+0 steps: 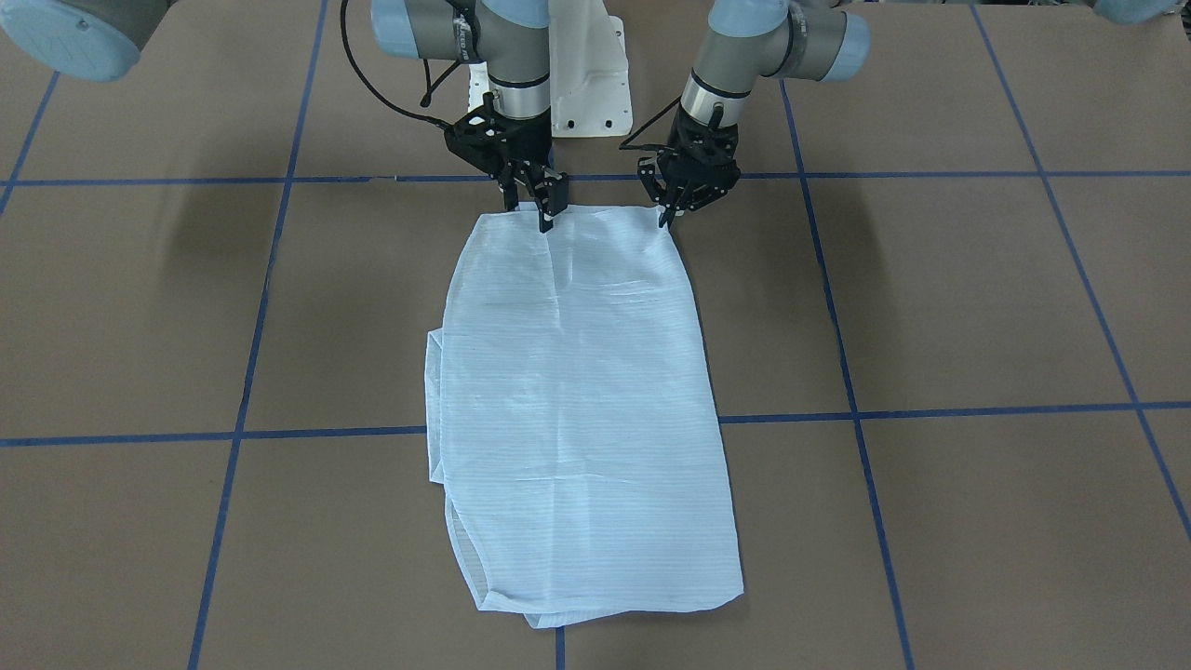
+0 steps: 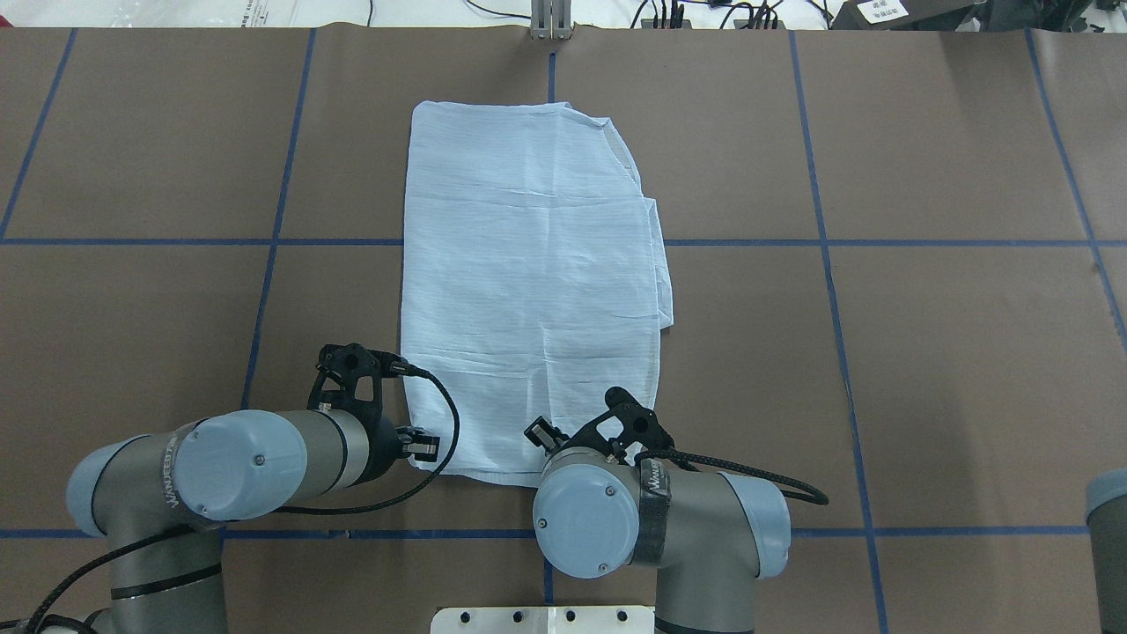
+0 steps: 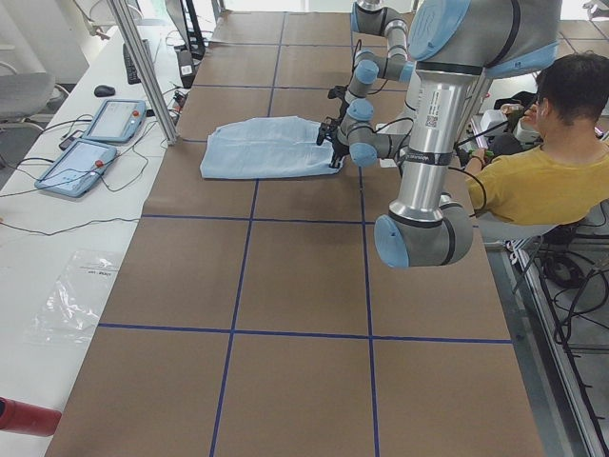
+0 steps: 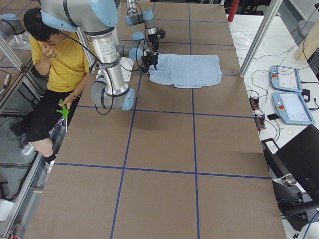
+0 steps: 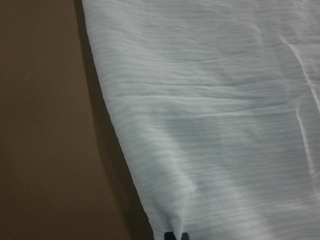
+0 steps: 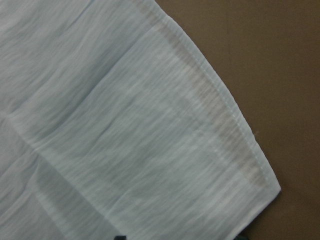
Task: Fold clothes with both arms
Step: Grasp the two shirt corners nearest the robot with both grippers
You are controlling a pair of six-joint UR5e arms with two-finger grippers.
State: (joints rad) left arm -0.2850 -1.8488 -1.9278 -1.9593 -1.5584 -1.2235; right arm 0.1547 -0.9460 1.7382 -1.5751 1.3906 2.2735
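Person: seated off the counter's edge, behind the claws on the robot's side, in a yellow top.
Arms: the left arm and right arm both bend down towards the shirt's nearest edge.
Left claw: down at the counter with its fingers drawn close together on the near left corner of the shirt. In the wrist view the cloth puckers into the tips.
Right claw: down at the same near edge with its fingers standing apart and not closed on the cloth. One tip touches the hem a little inward of the near right corner.
Shirt: light blue with faint stripes, folded into one long panel lying flat. It runs straight away from both claws towards the far edge of the counter. A lower layer pokes out along the right claw's side, about midway and again at the far end.
Counter: brown, gridded with blue tape lines. One line crosses under the shirt beyond the claws.
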